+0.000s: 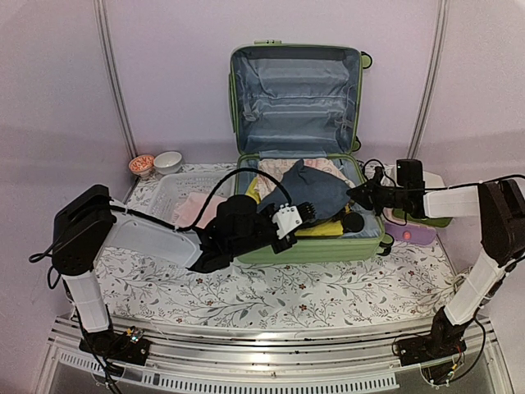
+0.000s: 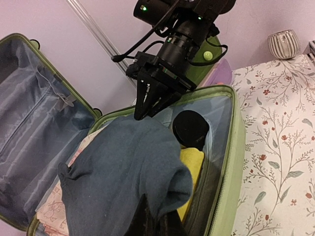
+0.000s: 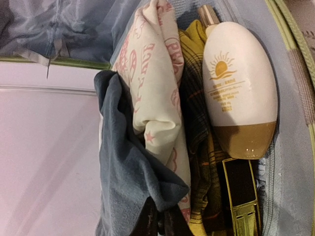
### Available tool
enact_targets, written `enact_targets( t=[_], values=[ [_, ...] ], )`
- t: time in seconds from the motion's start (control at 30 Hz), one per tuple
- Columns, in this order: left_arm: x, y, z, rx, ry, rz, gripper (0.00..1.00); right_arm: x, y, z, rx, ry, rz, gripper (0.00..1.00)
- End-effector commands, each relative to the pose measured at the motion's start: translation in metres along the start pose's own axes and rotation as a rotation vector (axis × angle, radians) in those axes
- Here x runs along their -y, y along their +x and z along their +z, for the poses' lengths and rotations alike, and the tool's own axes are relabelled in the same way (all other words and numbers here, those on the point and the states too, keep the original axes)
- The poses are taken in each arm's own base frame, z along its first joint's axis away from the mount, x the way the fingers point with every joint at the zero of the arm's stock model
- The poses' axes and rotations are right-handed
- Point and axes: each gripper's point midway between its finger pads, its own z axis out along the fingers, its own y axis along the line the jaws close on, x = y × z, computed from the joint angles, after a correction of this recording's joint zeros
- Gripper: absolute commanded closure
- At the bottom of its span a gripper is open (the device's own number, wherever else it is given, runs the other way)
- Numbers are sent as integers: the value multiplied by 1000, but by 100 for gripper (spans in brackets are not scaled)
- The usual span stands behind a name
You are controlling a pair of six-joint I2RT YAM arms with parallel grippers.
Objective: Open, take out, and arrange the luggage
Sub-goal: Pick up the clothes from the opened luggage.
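I am looking over the flower-patterned table (image 1: 246, 295), where the luggage (image 1: 312, 250) is lying open at the far middle. Its lid is standing upright against the back wall and showing its grey-blue lining. Its near half is sitting flat and is heaped with clothes. Just left of it, a white perforated basket (image 1: 168, 197) is holding something pink.

On top of the heap, a blue-grey garment (image 1: 316, 189) is lying bunched, and both arms are reaching into it. I am seeing the left gripper (image 1: 310, 212) coming in over the near wall of the case. Its jaws are clenched on the near edge of that garment, which is bunching up at the fingertips in the left wrist view. The right gripper (image 1: 354, 195) is coming in from the right side. Its jaws are closing on the garment's right edge, and the cloth is folding up around the tips in the right wrist view.

Beside the garment, a cream cloth with pink print (image 3: 152, 83) is lying crumpled, touching a yellow plaid cloth (image 3: 197, 123). A white and tan sunscreen bottle (image 3: 241, 93) is resting against the plaid, along the case's lining. A round black cap-like thing (image 2: 191, 129) is sitting near the right wall.
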Motion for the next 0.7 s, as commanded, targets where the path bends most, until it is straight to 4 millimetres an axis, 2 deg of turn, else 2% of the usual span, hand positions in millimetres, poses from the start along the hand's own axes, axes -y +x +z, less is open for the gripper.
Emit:
enact_targets(
  t=[0.0, 0.2, 0.37, 0.4, 0.43, 0.47, 0.6, 0.67],
  values=[
    [-9, -27, -9, 69, -25, -13, 100, -19, -6, -8, 22, -55, -10, 97],
    [-13, -40, -15, 74, -23, -44, 100, -41, -5, -27, 52, -69, -40, 98],
    [-28, -65, -29, 73, -43, -156, 100, -78, 0, -48, 70, -47, -95, 98],
    [-35, -72, -32, 62, -60, -192, 100, -97, -1, -53, 76, -58, -122, 98],
    [-37, -75, -32, 44, -58, -216, 100, -105, 3, -55, 70, -47, -128, 98],
    [-36, -80, -35, 39, -43, -237, 100, -126, 1, -62, 90, -51, -154, 98],
    [-37, -113, -59, 93, -34, -292, 100, -183, 3, -78, 148, -37, -222, 98],
    [-48, -124, -73, 103, -54, -352, 100, -207, 8, -80, 139, -74, -250, 98]
  ],
)
